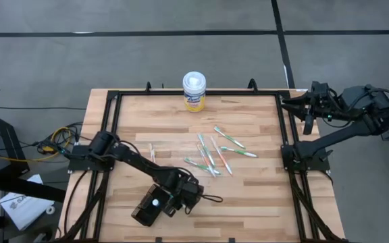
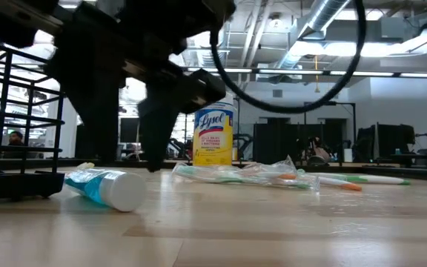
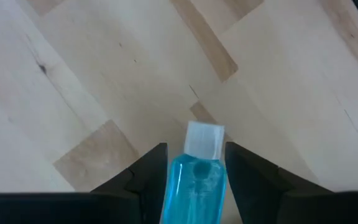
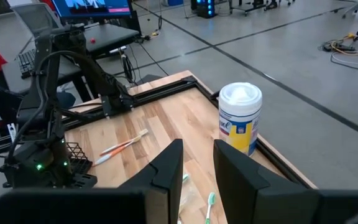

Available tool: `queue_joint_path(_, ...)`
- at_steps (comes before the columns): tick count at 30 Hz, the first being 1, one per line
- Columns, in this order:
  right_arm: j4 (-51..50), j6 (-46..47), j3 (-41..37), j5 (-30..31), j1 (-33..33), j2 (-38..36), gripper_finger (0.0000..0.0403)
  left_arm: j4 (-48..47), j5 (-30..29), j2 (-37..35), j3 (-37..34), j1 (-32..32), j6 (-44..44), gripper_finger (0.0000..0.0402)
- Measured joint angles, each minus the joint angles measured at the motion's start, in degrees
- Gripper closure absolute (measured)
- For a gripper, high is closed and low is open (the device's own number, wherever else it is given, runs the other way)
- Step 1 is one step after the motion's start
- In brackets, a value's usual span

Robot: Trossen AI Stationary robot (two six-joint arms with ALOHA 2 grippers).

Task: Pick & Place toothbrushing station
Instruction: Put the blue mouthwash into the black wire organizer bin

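The toothbrushing station [image 1: 142,212], a black wire holder [image 2: 17,182], stands on the table near the front left. Just right of it, a blue bottle [image 2: 95,185] with a white cap [image 3: 204,138] lies on its side on the wood. My left gripper [image 3: 196,149] points steeply down over the bottle, open. My right gripper [image 4: 197,146] waits raised over the table's far right corner [image 1: 290,104], open with nothing between its fingers. My left gripper's fingers [image 3: 151,168] are still just above the bottle's blue body [image 3: 194,186], not yet down beside it. The bottle rests on the table, its cap end past the fingertips.
Several wrapped toothbrushes [image 1: 211,155] lie scattered at the table's middle, and a thin one [image 1: 152,152] lies farther left. A yellow-labelled wipes canister [image 1: 194,91] stands at the far edge. A black frame [image 1: 113,101] runs round the tabletop. Bare wood lies at the near right.
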Motion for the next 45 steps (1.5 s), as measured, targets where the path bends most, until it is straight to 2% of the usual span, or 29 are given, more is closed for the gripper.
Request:
queue_joint_path(24, -0.2, -0.9, 0.0, 0.0, 0.0, 0.0, 0.0321, 3.2, 3.9, 4.4, 0.3, 0.1, 0.5, 0.0265)
queue_joint_path(27, -0.2, -0.9, 0.0, 0.0, 0.0, 0.0, 0.0321, 2.4, 2.4, 4.5, 0.3, 0.0, 0.2, 0.0279)
queue_joint_path(30, -0.1, -0.9, 0.0, 0.0, 0.0, 0.0, 0.0321, 1.3, 0.2, 4.5, 0.3, 0.1, 0.1, 0.0321)
queue_joint_path(41, 0.4, -0.9, 0.0, 0.0, 0.0, 0.0, 0.0321, 0.7, -2.0, 3.1, 0.0, 1.7, -2.2, 0.0321)
queue_joint_path(45, 0.4, -1.2, 0.0, 0.0, 0.0, 0.0, 0.0321, 0.0, -6.7, 0.8, -0.4, 3.3, -1.8, 0.0321)
